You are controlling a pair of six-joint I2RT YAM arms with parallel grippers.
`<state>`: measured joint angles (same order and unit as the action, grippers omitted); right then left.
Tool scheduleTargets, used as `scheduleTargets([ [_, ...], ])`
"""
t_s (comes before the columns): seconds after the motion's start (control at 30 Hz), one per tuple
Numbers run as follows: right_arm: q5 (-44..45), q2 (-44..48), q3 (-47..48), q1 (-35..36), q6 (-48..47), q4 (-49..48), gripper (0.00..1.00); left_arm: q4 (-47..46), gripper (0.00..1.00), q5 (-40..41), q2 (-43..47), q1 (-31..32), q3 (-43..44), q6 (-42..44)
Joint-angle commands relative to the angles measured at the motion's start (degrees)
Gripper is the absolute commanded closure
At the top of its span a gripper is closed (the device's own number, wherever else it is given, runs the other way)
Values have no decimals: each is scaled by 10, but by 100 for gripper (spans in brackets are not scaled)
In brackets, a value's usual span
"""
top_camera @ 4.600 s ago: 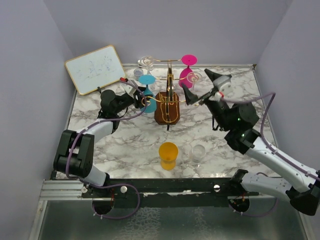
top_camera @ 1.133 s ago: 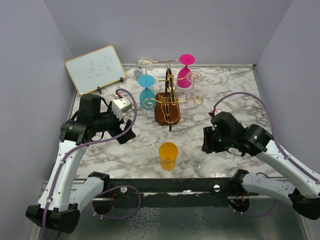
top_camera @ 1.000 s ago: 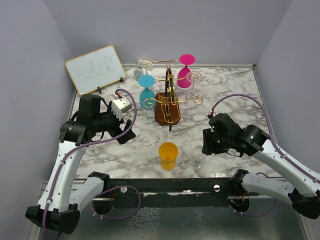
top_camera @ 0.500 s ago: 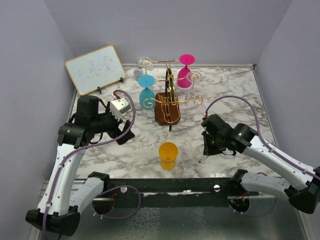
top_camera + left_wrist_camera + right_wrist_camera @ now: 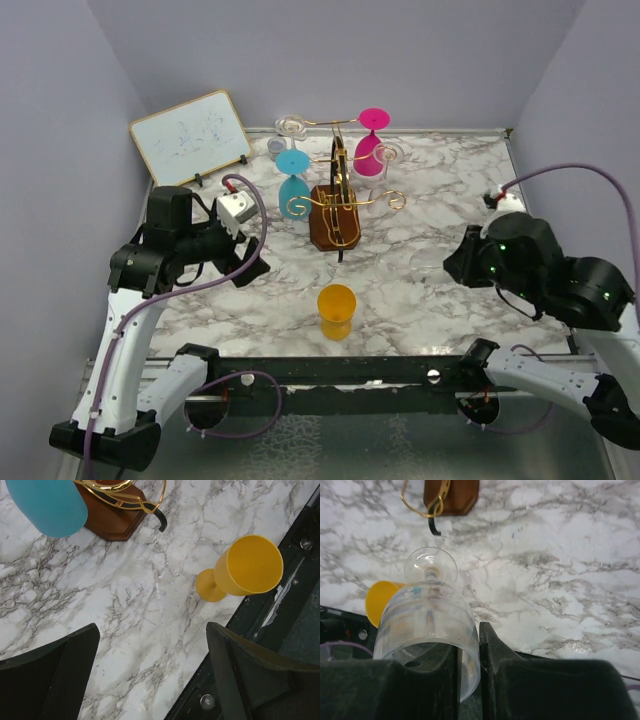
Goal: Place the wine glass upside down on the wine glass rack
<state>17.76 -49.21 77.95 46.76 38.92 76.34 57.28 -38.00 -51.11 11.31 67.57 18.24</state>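
A clear wine glass (image 5: 427, 615) is pinched by its bowl wall in my right gripper (image 5: 469, 645), one finger inside the rim and one outside, foot pointing away towards the table. In the top view the right gripper (image 5: 462, 266) hangs above the table's right side and the glass shows faintly left of its fingers. The wine glass rack (image 5: 336, 205), gold wire on a brown wooden base (image 5: 451, 495), stands mid-table, a blue glass (image 5: 294, 185) and a pink glass (image 5: 372, 140) hanging from it upside down. My left gripper (image 5: 152, 645) is open over bare marble, left of the rack.
A yellow wine glass (image 5: 336, 310) stands upright near the front edge, in front of the rack. A whiteboard (image 5: 190, 138) leans at the back left. Another clear glass (image 5: 283, 135) hangs on the rack's rear arm. Grey walls close in three sides.
My right gripper shut on the clear glass beside the yellow one, lifted it off the table and drew back to the right. The left arm opened its gripper and moved away from the rack.
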Motion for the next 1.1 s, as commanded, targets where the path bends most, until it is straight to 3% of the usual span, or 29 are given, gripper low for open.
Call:
scheduleTargets([
  [0.0, 58, 10, 96, 1, -4, 9, 99, 14, 9, -54, 1, -3, 43, -14],
  [0.2, -17, 26, 151, 1, -57, -99, 99, 5, 9, -90, 0, -4, 125, -42],
  [0.33, -40, 33, 89, 1, -105, -261, 99, -65, 7, -84, -4, -3, 154, -134],
  [0.53, -24, -57, 93, 1, -213, -452, 99, -198, 7, -20, -6, -5, 158, -346],
  [0.73, -37, -96, 23, 1, -319, -729, 99, -376, 9, 32, 34, -13, 114, -496],
  [0.77, -95, -95, -44, 1, -364, -894, 99, -494, 10, 54, 76, -13, 43, -566],
  [0.9, -141, -108, -126, 1, -408, -1098, 99, -686, 15, 66, 99, -13, -43, -714],
  [1.07, -148, -151, -215, 1, -423, -1339, 99, -765, 19, 53, 49, -13, -76, -881],
])
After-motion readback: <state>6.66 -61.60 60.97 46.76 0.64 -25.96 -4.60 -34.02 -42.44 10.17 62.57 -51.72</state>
